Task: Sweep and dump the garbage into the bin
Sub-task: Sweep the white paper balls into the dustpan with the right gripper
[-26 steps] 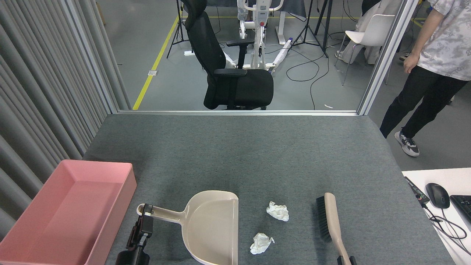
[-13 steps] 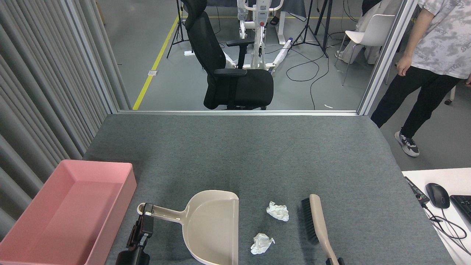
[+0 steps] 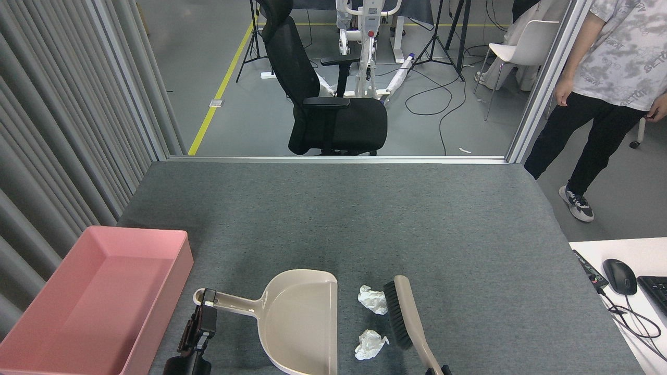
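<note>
Item 1, my left end effector (image 3: 200, 325): clenched on the tip of the dustpan (image 3: 299, 320) handle, at the near left of the grey surface (image 3: 365, 219); pan mouth faces right, open edge flat on the felt.

Item 2, my right end effector: only a dark sliver shows at the bottom edge where the brush (image 3: 404, 312) handle leaves view; I judge it carries the brush, but whether it is clenched I cannot tell.

Item 3, garbage, two white tissue wads: the far wad (image 3: 371, 299) touches the brush bristles, just beside the pan lip; the near wad (image 3: 369, 344) lies just left of the bristle tail, near the pan lip, apparently apart from both.

Item 4, the bin (image 3: 107, 304): pink tub at far left, beside the pan handle, nothing visible inside.

Step in hand, by my reading: sweeping wads leftward into the pan; dumping not yet begun.

Handling notes: keep bristles low and square to the pan mouth so both wads ride in together; hold the pan lip pressed down so light tissue cannot slip beneath; push slowly, since crumpled paper may roll off past the bristle ends
</note>
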You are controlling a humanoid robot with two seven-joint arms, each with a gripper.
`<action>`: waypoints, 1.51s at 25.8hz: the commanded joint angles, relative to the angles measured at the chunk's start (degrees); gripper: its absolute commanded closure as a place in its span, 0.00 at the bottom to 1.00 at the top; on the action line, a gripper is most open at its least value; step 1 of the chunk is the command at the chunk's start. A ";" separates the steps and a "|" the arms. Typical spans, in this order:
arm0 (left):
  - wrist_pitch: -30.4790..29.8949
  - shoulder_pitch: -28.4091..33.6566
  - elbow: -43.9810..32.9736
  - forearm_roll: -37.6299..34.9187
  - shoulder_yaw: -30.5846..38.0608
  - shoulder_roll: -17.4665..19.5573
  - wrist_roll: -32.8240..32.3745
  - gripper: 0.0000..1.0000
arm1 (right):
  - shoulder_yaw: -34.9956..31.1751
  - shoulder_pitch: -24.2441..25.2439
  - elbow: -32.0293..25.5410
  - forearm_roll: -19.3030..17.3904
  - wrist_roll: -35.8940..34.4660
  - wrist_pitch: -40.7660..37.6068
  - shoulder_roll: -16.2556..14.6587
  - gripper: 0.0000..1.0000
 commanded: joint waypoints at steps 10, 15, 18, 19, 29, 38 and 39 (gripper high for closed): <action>-0.52 -0.13 -0.08 0.00 0.00 0.19 -0.84 0.97 | 11.89 0.03 0.00 -2.78 -1.69 2.16 0.01 1.00; -0.52 -0.13 0.01 0.00 0.00 0.01 -0.84 0.97 | 15.32 -0.14 -0.53 -2.96 -4.50 2.77 0.28 1.00; -0.43 -0.13 0.10 0.00 -0.09 -0.17 -0.84 0.97 | 16.46 -0.49 -1.49 -2.96 -6.26 2.86 0.72 1.00; -0.43 -0.13 0.10 0.00 -0.09 -0.17 -0.84 0.97 | 16.46 -0.58 -1.76 -2.96 -7.58 2.95 0.89 1.00; -0.34 -0.22 0.19 0.00 -0.09 -0.17 -0.93 0.97 | 15.14 -0.41 -2.64 -2.87 -0.55 11.91 -0.16 1.00; -0.17 -0.57 0.54 0.00 -0.09 -0.08 -1.28 0.97 | 15.23 0.39 -1.41 -2.43 1.12 14.02 -0.78 1.00; -0.08 -0.57 0.54 -0.09 -0.09 -0.17 -1.28 0.97 | 15.23 0.12 -0.88 -2.43 1.21 13.93 -0.78 1.00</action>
